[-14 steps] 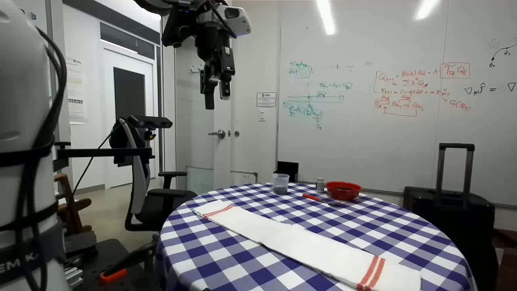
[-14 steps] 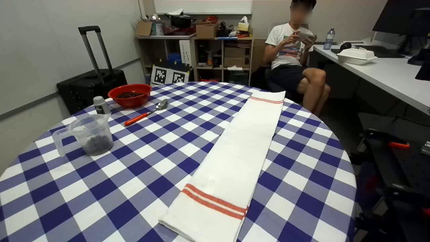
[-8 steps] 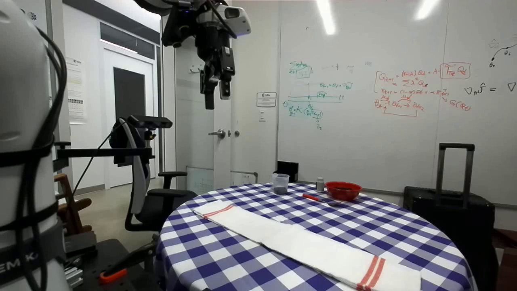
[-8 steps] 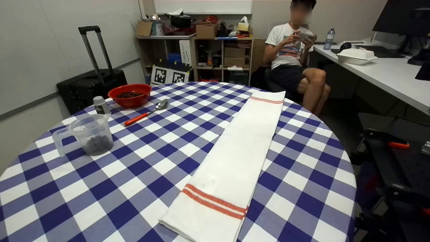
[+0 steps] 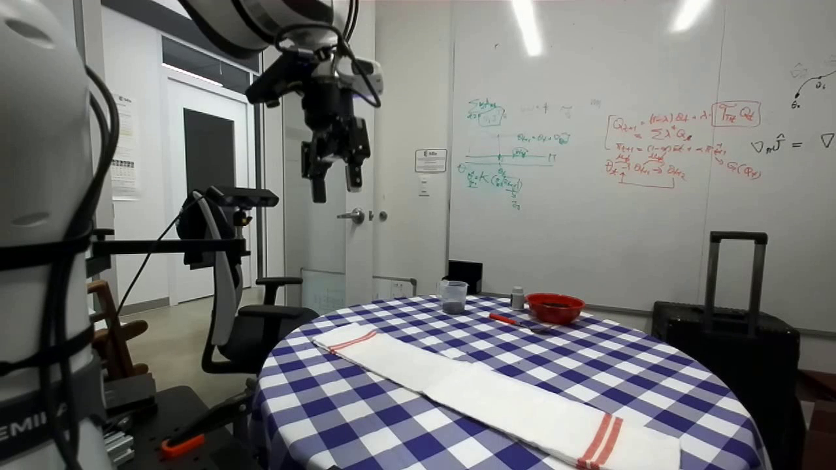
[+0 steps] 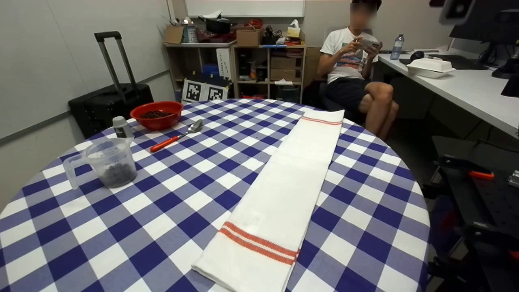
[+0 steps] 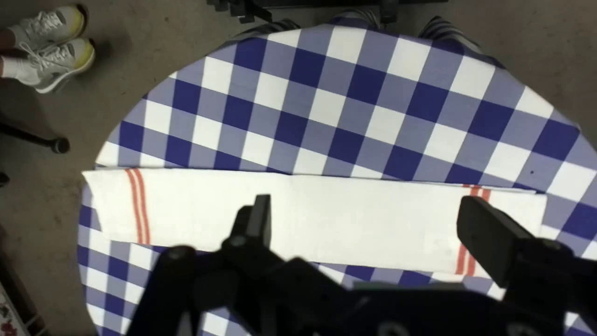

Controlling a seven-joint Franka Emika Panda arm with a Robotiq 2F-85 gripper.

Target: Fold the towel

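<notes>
The towel (image 5: pixel 496 395) is a long white strip with a pair of red stripes near each end. It lies flat and stretched out across the checkered tablecloth, as both exterior views (image 6: pixel 284 178) show. In the wrist view the towel (image 7: pixel 364 219) runs left to right, with layered edges at its right end. My gripper (image 5: pixel 336 190) hangs high above the table, pointing down, apart from the towel. In the wrist view the gripper (image 7: pixel 366 200) has its fingers wide apart with nothing between them. Its right finger hides part of the right-hand stripes.
On the round table with the checkered cloth (image 6: pixel 182 215) stand a measuring cup (image 6: pixel 115 164), a small bottle (image 6: pixel 122 126), a red bowl (image 6: pixel 158 115) and a red-handled spoon (image 6: pixel 166 143). A person (image 6: pixel 350 56) sits beyond the table. A black suitcase (image 5: pixel 731 352) stands beside it.
My gripper has moved down and slightly left in an exterior view, with the arm shifting above it. A blurred part of the arm now shows at an exterior view's top right. The towel is unchanged.
</notes>
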